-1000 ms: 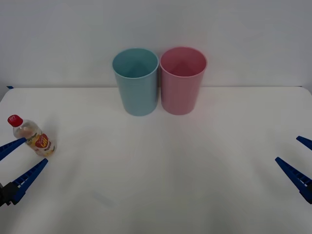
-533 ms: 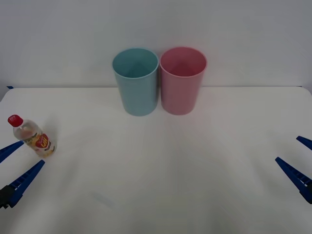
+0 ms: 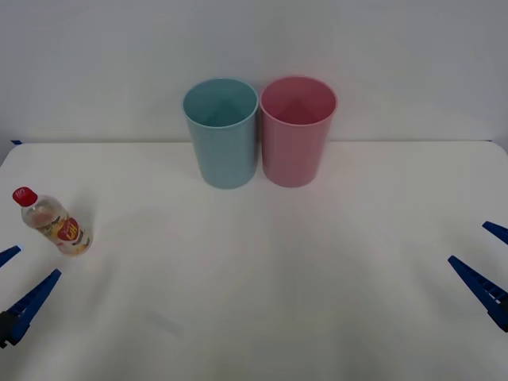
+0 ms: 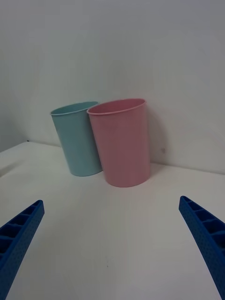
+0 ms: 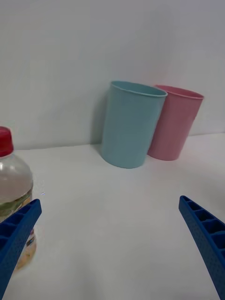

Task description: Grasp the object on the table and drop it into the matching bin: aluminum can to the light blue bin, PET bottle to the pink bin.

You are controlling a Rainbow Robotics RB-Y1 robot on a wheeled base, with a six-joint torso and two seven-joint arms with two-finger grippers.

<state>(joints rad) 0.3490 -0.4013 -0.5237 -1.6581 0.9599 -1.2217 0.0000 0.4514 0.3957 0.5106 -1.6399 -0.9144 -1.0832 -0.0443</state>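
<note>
The left gripper [image 3: 16, 282] hung with fingers spread, just left of and nearer than the PET bottle [image 3: 52, 221], not touching it. The bottle stood on the table [image 3: 262, 278], well left of the light blue bin [image 3: 221, 132]. The pink bin [image 3: 298, 131] touched that bin's right side. The right gripper [image 3: 484, 258], also spread and empty, sat far right of the bottle.

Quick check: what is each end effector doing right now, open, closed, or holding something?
Left end effector: open, holding nothing, just short of the bottle.
Right end effector: open, holding nothing.
</note>
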